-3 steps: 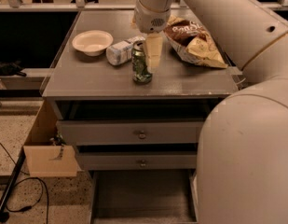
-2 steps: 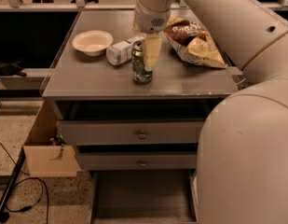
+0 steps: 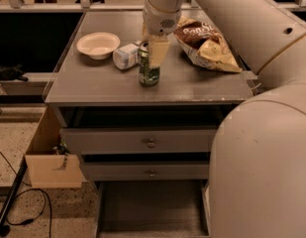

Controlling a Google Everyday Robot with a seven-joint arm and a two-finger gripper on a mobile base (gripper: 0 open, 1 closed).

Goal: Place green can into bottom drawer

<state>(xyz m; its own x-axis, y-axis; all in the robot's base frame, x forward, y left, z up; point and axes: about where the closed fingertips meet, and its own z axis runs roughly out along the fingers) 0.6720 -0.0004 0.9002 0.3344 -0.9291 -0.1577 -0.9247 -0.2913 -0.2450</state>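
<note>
The green can (image 3: 148, 68) stands upright on the grey cabinet's top (image 3: 93, 86), near the middle. My gripper (image 3: 153, 51) comes down from above and sits around the can's upper part, covering its top right side. The can's base rests on the top. The bottom drawer (image 3: 152, 205) is pulled out at the foot of the cabinet, and its dark grey inside shows nothing in it.
A white bowl (image 3: 98, 44) and a pale plastic bottle (image 3: 125, 56) on its side lie left of the can. A chip bag (image 3: 207, 46) lies to the right. Two upper drawers with brass knobs (image 3: 150, 143) are shut. A cardboard box (image 3: 46, 157) stands on the floor at left. My arm (image 3: 261, 133) fills the right side.
</note>
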